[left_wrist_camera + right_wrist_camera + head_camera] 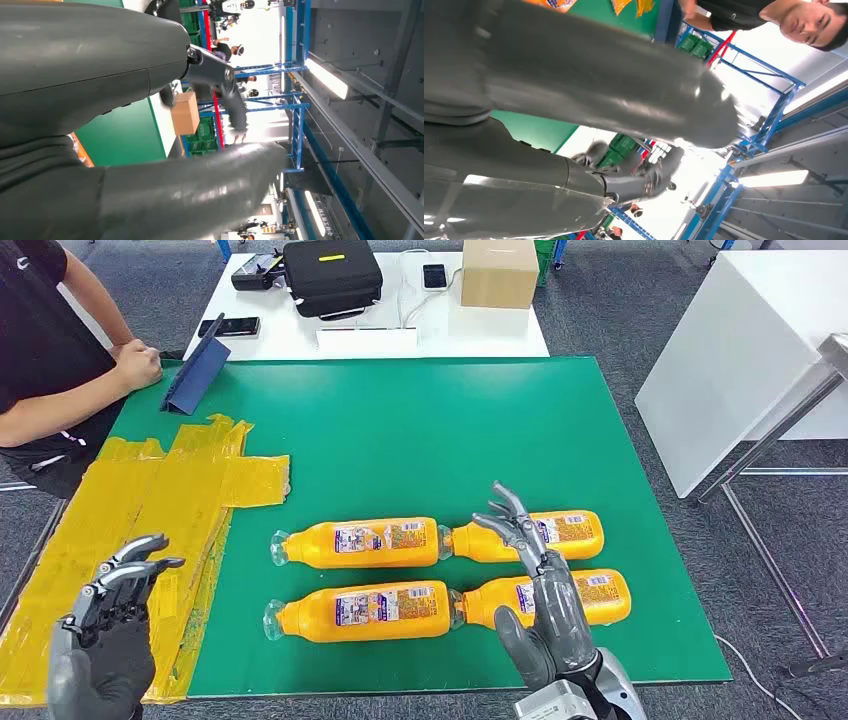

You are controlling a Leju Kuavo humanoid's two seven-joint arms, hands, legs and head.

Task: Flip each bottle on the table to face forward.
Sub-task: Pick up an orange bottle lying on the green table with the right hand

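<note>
Both hands sit nearest the head cam. Right hand (540,590) is raised over the two right-side bottles, fingers spread, holding nothing. Left hand (110,625) hovers over the yellow taped patch (170,505) at the table's left edge, fingers loosely curled and apart, also empty.

Task items: four orange bottles lie on their sides on the green table (420,430), two rows of two. Far-left bottle (358,542) and near-left bottle (360,612) have caps to the left. Far-right bottle (530,535) and near-right bottle (545,598) are partly behind the right hand. All four show printed labels facing up; whether that counts as forward cannot be told.

Step in hand, by judgement: keep both hands in place in the air and close their fingers.
- For a later flip, lower the hand onto the bottle body, not the neck.
- Wrap the fingers around the mid-section, then roll about the long axis.
- Bottles in each row lie end to end, nearly touching; keep the neighbour undisturbed.

View differences: head cam gives bottle layout, plus a seated person (50,360) w/ a tablet (197,368) at far left. Wrist cams give hand covers close-up; left wrist cam adds a cardboard box (185,113) and blue racking.
</note>
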